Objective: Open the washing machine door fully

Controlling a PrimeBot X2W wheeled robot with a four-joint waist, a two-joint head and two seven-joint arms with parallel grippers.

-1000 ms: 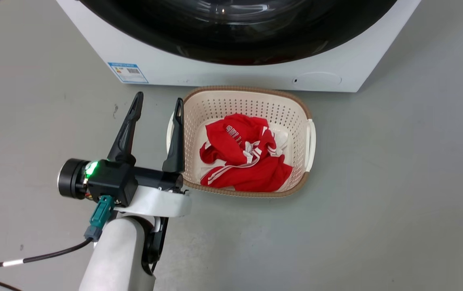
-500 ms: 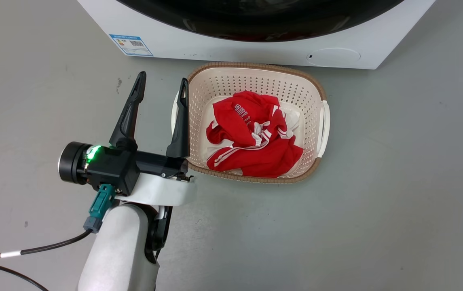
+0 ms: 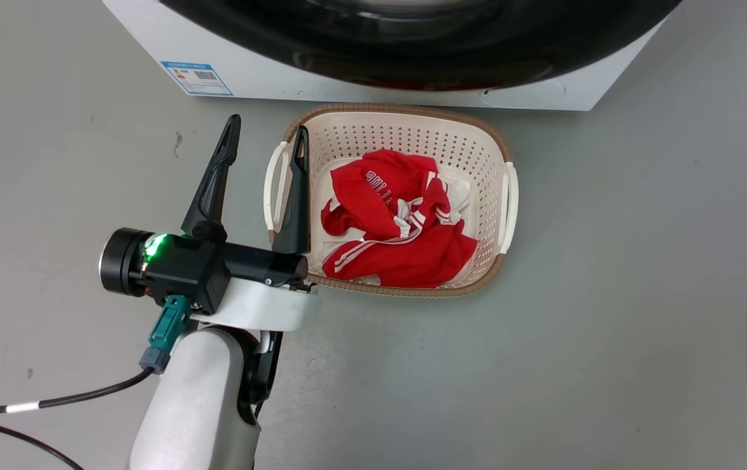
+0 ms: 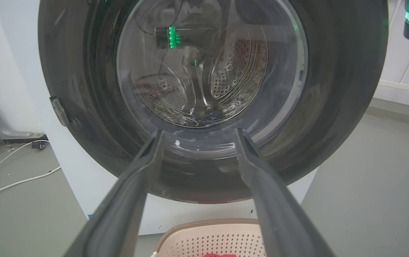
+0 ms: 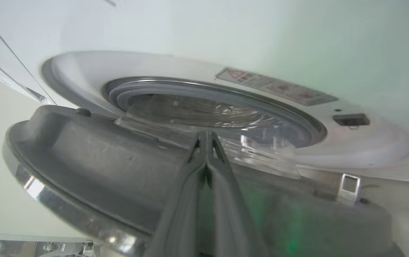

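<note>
- Holds the left end effector (image 3: 267,127) out low over the grey floor (image 3: 608,294), on a pale forearm rising from the bottom edge of the head view, with both long fingers aimed at the washing machine (image 3: 269,75).
- Has those fingers spread wide, gripping nothing: one above bare floor, the other across the left rim of the cream laundry basket (image 3: 406,111).
- Looks from the left wrist straight between the parted fingers of that end effector (image 4: 199,132) at the washing machine door (image 4: 343,89), glossy black around a bulging glass window, with the perforated steel drum (image 4: 240,64) visible through it.
- Finds the door (image 5: 93,157) ajar in the right wrist view, grey inner face in the foreground, well apart from the blue-grey gasket (image 5: 204,87) behind.
- Reaches the right end effector (image 5: 207,135) in on the inner side of the door, tips at the edge of the glass bowl, fingers pressed together with nothing visible between them; cannot tell whether touching the door.
- Places the basket just in front of the machine, with a red white-striped garment (image 3: 399,235) bunched inside.
- Trails a dark cable (image 3: 53,405) from the left wrist across the floor.
</note>
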